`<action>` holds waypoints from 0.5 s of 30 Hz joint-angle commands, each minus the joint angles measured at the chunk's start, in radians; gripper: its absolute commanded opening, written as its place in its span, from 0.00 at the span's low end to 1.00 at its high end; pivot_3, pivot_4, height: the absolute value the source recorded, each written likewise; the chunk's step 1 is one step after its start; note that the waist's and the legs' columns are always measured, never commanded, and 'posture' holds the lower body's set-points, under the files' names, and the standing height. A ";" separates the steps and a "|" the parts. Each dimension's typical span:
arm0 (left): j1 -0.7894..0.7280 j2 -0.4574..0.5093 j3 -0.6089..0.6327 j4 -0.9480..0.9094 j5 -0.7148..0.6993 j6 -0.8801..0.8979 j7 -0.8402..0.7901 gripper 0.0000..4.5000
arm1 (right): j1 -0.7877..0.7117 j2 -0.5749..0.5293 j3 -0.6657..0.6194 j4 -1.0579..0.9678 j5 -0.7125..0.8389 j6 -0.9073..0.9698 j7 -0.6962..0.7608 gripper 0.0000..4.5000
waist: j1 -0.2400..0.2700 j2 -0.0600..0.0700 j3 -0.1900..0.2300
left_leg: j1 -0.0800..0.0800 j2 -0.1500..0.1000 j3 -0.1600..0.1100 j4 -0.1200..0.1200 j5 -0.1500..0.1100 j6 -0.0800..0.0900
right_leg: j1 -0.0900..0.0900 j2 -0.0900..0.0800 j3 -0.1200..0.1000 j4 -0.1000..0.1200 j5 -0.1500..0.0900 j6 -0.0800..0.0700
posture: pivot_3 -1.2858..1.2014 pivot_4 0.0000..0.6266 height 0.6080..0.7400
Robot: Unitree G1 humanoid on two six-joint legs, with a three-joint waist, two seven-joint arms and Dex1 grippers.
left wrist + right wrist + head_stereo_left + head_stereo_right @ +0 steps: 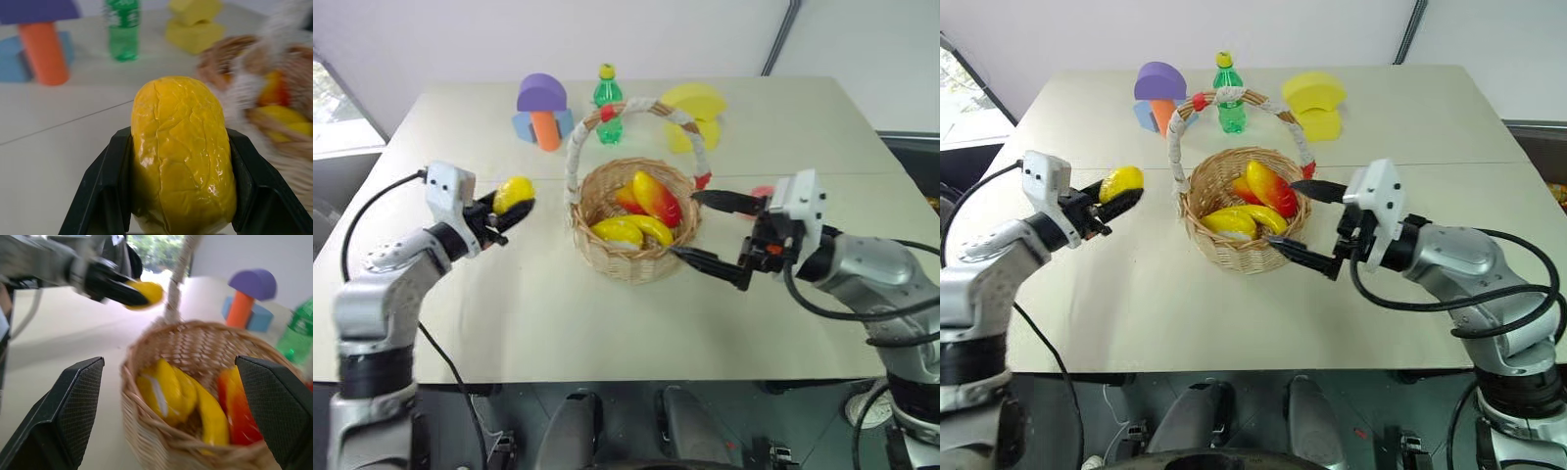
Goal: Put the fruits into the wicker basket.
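Observation:
A yellow lemon (pixel 513 193) is held off the table, left of the wicker basket (pixel 636 264), with my left gripper (pixel 521 203) shut on it. In the left wrist view the lemon (pixel 181 156) sits tight between the two black fingers. The basket holds two red-and-yellow fruits (pixel 658 199) and two yellow ones (pixel 631 231). Its white handle with red bands (pixel 607 113) arches above. My right gripper (pixel 687 225) stands open at the basket's right side, fingers spread wide. A small pink-red thing (pixel 762 192) peeks out behind that hand; what it is I cannot tell.
Near the table's far edge stand purple, orange and blue foam blocks (pixel 543 108), a green bottle (pixel 607 103) and yellow foam blocks (pixel 695 113). The beige table (pixel 558 323) is bare in front of the basket.

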 commanded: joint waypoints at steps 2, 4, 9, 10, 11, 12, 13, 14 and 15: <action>-0.120 -0.062 -0.153 -0.107 -0.042 0.065 0.032 0.41 | 0.009 -0.003 -0.034 0.014 -0.022 -0.042 0.014 1.00 | 0.003 0.000 0.000 | 0.002 -0.001 0.000 0.000 0.000 0.000 | 0.002 0.000 0.000 0.000 0.000 0.000 | 0.52 0.24 1.00; -0.186 -0.112 -0.258 -0.104 0.009 0.069 0.067 0.41 | 0.017 -0.002 -0.039 0.016 -0.029 -0.048 0.012 1.00 | 0.003 0.000 0.000 | 0.002 -0.001 0.000 0.000 0.000 0.000 | 0.002 0.001 0.000 0.000 0.000 0.001 | 0.52 0.24 1.00; -0.279 -0.189 -0.358 0.005 0.100 0.065 0.132 0.41 | 0.038 0.005 -0.056 0.000 -0.035 -0.052 -0.010 1.00 | -0.010 0.000 0.000 | 0.002 0.001 0.001 0.000 0.000 0.001 | 0.000 0.006 0.001 0.000 0.000 0.001 | 0.52 0.24 1.00; -0.288 -0.196 -0.369 0.023 0.116 0.057 0.135 0.53 | 0.043 0.005 -0.060 -0.005 -0.036 -0.050 -0.017 1.00 | -0.012 0.000 0.000 | 0.002 0.002 0.001 0.000 0.000 0.001 | 0.000 0.006 0.001 0.000 0.000 0.001 | 0.52 0.24 1.00; -0.296 -0.205 -0.371 0.036 0.122 0.048 0.134 0.64 | 0.053 0.005 -0.069 -0.004 -0.041 -0.042 -0.035 1.00 | -0.017 0.000 0.000 | 0.002 0.002 0.001 0.000 0.000 0.001 | 0.000 0.006 0.001 0.000 0.000 0.001 | 0.52 0.24 1.00; -0.301 -0.211 -0.373 0.045 0.133 0.034 0.134 0.72 | 0.057 0.006 -0.075 0.004 -0.050 -0.037 -0.056 1.00 | -0.019 0.000 0.000 | 0.002 0.002 0.001 0.000 0.000 0.000 | 0.000 0.006 0.001 0.000 0.000 0.001 | 0.52 0.24 1.00; -0.305 -0.216 -0.373 0.051 0.145 0.017 0.136 0.83 | 0.058 0.011 -0.080 0.018 -0.061 -0.032 -0.081 1.00 | -0.020 0.000 0.000 | 0.002 0.002 0.001 0.000 0.000 0.000 | 0.000 0.006 0.001 0.001 0.000 0.001 | 0.52 0.24 1.00; -0.306 -0.228 -0.361 0.053 0.139 0.008 0.135 0.94 | 0.055 0.019 -0.081 0.042 -0.077 -0.023 -0.110 1.00 | -0.021 0.000 0.000 | 0.002 0.002 0.001 0.000 0.000 0.000 | 0.000 0.006 0.001 0.001 0.000 0.001 | 0.52 0.24 1.00; -0.300 -0.237 -0.342 0.047 0.120 0.003 0.125 0.98 | 0.049 0.024 -0.075 0.073 -0.107 -0.025 -0.139 1.00 | -0.020 0.000 0.000 | 0.002 0.002 0.001 0.000 0.000 0.000 | 0.000 0.006 0.001 0.001 0.000 0.001 | 0.52 0.24 1.00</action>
